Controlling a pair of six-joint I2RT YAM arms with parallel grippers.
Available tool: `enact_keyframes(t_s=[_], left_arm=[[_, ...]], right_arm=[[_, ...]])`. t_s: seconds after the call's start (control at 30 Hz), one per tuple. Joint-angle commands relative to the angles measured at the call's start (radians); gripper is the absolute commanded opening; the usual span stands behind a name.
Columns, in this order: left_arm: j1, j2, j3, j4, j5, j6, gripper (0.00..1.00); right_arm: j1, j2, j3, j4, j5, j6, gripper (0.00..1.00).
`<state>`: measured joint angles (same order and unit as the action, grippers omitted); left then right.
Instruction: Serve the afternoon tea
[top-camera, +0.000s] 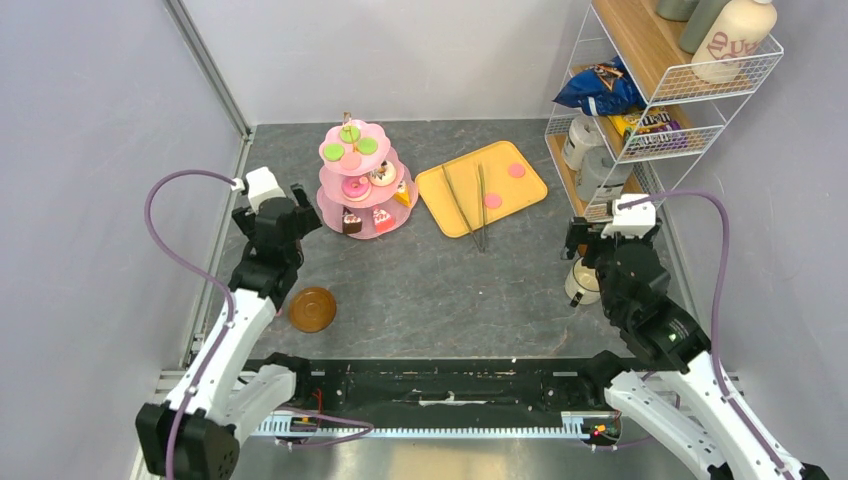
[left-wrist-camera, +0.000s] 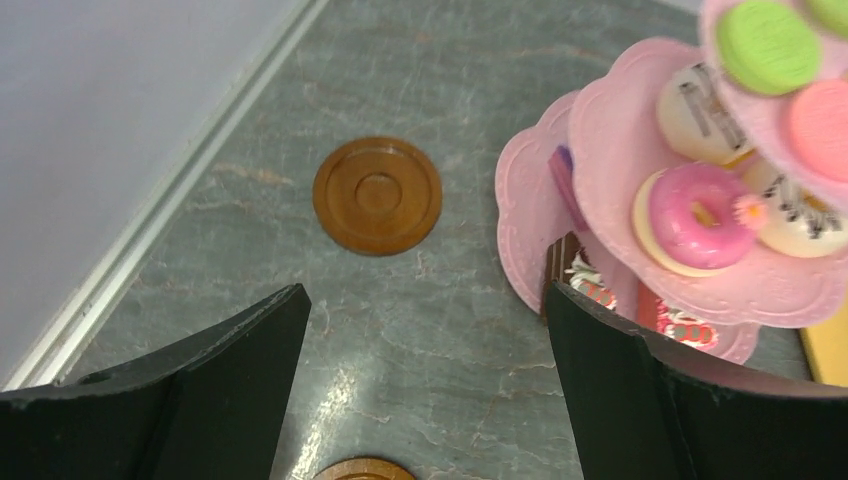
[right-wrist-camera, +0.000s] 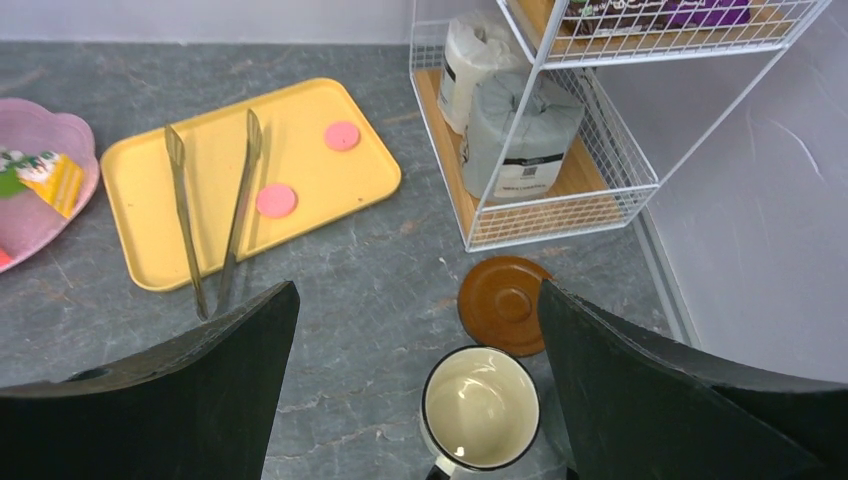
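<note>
Mug pickup seems in hand: the right hand hovers open over the mug, just beside a brown saucer; next it must descend and grip. Left hand, open, hangs by the pink stand.

Large red letters on the cream bottle, at the right end of the wire rack's top shelf, are cut off and form no readable word; the label print on the grey roll is too small to read.

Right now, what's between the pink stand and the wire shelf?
The yellow tray, with tongs and two pink macarons on it. Clearest in the top view.
</note>
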<state>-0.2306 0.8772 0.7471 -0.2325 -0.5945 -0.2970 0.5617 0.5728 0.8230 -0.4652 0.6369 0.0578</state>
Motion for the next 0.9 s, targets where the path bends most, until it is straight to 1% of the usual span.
enact_keyframes(t_s=[0.0,0.07,0.13,0.3,0.4,0.5,0.63,0.7,0.73,0.87], left_arm=[[0.087,0.112,0.075,-0.032,0.131,-0.124,0.95],[0.136,0.187,0.113,-0.063,0.183,-0.152,0.94],[0.192,0.259,0.143,-0.072,0.244,-0.181,0.93],[0.293,0.443,0.218,-0.075,0.318,-0.201,0.91],[0.334,0.571,0.277,-0.081,0.359,-0.202,0.89],[0.346,0.693,0.348,-0.105,0.383,-0.180,0.84],[0.349,0.817,0.438,-0.133,0.382,-0.152,0.78],[0.355,0.872,0.471,-0.146,0.385,-0.146,0.74],[0.356,0.900,0.485,-0.150,0.392,-0.142,0.69],[0.362,0.975,0.514,-0.167,0.407,-0.143,0.68]], right_arm=[[0.050,-0.080,-0.061,0.154,0.061,-0.050,0.97],[0.073,-0.109,-0.083,0.183,0.077,-0.093,0.97],[0.084,-0.129,-0.097,0.200,0.077,-0.099,0.97],[0.089,-0.146,-0.100,0.202,0.063,-0.093,0.97],[0.092,-0.157,-0.106,0.209,0.062,-0.096,0.97],[0.093,-0.167,-0.111,0.215,0.066,-0.101,0.97],[0.094,-0.167,-0.115,0.221,0.061,-0.102,0.97],[0.095,-0.168,-0.116,0.223,0.059,-0.104,0.97],[0.096,-0.167,-0.117,0.224,0.059,-0.105,0.97],[0.098,-0.164,-0.120,0.230,0.059,-0.111,0.97]])
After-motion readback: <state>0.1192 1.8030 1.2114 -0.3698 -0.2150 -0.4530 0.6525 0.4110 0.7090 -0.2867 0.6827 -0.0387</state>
